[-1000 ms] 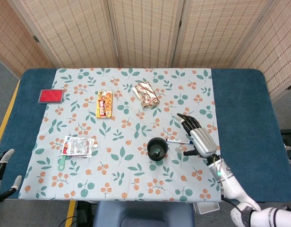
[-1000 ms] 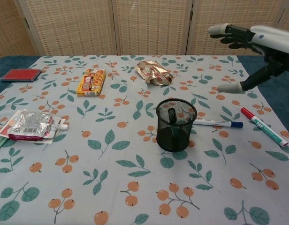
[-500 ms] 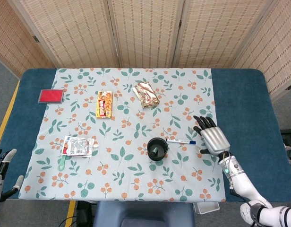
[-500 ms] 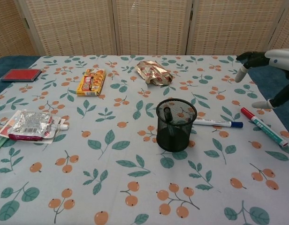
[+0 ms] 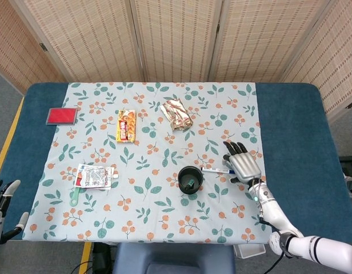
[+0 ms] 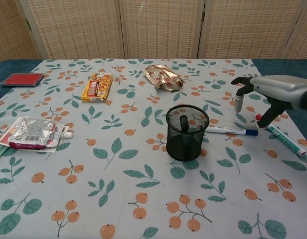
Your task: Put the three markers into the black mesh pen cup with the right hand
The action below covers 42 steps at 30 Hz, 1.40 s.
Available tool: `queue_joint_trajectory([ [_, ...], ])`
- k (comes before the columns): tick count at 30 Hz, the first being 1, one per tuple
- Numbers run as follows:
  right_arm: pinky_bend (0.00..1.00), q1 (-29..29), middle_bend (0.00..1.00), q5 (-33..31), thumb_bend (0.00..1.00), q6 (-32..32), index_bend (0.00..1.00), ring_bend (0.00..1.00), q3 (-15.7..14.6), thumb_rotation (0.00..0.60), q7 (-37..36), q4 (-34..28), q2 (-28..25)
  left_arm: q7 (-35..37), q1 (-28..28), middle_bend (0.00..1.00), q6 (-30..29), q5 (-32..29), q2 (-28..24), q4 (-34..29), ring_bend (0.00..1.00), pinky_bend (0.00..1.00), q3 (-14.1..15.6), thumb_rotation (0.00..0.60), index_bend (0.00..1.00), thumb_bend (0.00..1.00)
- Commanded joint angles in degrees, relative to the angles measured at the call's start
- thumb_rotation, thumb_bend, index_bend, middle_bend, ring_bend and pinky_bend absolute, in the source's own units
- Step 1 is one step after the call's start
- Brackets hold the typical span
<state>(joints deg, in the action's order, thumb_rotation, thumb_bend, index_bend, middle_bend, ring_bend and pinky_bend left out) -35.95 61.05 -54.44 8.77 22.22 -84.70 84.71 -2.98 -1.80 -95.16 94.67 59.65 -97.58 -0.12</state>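
Observation:
The black mesh pen cup (image 6: pixel 187 132) (image 5: pixel 190 180) stands near the middle of the floral cloth with one dark marker (image 6: pixel 182 122) upright inside it. A white marker with a blue cap (image 6: pixel 230 131) (image 5: pixel 216 170) lies flat just right of the cup. Further right lies a white marker with a red cap and green print (image 6: pixel 280 134). My right hand (image 6: pixel 269 91) (image 5: pixel 242 162) hovers low over these two markers, palm down, fingers apart, holding nothing. My left hand (image 5: pixel 1 200) shows at the bottom left, off the table, fingers spread and empty.
A yellow snack box (image 6: pixel 96 87), a crumpled foil packet (image 6: pixel 164 78), a silver pouch (image 6: pixel 34 132) and a red flat box (image 6: pixel 20 79) lie to the left and behind the cup. Blue table (image 5: pixel 293 131) shows right of the cloth.
My right hand swung from beside the cup out to the right, then came back left and lower over the two lying markers. The markers and cup have not moved.

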Motion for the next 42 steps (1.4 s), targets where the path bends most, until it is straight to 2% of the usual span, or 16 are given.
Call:
queue_joint_trajectory([
  [1, 0.00, -1.1, 0.01, -1.5, 0.26, 0.3, 0.43, 0.00, 1.0, 0.600, 0.4, 1.5, 2.1, 0.1, 0.0, 0.16, 0.0, 0.1, -0.1, 0.0, 0.05, 0.26, 0.1, 0.600, 0.02, 0.40],
  [9, 0.00, -3.3, 0.02, -5.8, 0.27, 0.8, 0.45, 0.00, 2.1, 0.600, 3.2, 4.5, 6.5, 1.2, -0.1, 0.16, -0.4, 0.3, -0.4, 0.1, 0.05, 0.26, 0.1, 0.600, 0.02, 0.40],
  [20, 0.00, -5.4, 0.02, -8.5, 0.27, 2.0, 0.45, 0.00, 2.3, 0.600, 4.7, 9.2, 11.1, 2.4, -0.1, 0.16, -0.6, 0.2, -0.9, 0.2, 0.05, 0.26, 0.1, 0.600, 0.02, 0.40],
  [42, 0.00, -7.3, 0.03, -10.9, 0.28, 4.8, 0.47, 0.00, 2.2, 0.600, 4.4, 14.7, 14.3, 3.0, -0.2, 0.16, -1.0, 0.3, -1.1, 0.5, 0.05, 0.26, 0.0, 0.600, 0.02, 0.40],
])
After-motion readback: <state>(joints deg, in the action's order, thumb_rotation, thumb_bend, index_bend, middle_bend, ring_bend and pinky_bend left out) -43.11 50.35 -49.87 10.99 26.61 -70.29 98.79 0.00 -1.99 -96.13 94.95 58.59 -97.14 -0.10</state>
